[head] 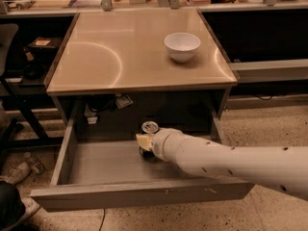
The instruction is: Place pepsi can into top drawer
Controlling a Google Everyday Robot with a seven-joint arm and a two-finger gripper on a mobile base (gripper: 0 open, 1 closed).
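Observation:
The top drawer [96,165] is pulled open below the tabletop, and its flat grey bottom shows. The pepsi can [149,127] stands upright inside it near the back middle. Only its silver top and a strip of dark side show. My gripper [146,146] reaches into the drawer from the right on a long white arm and is closed around the can's body. One cream fingertip [142,141] shows on the can's left side. The middle of the can is hidden behind the gripper.
A white bowl [182,46] sits on the tan tabletop [120,57] above the drawer. The drawer's scuffed front panel [139,192] juts toward me. A dark chair frame [19,119] and floor clutter stand on the left. Shelves run along the back.

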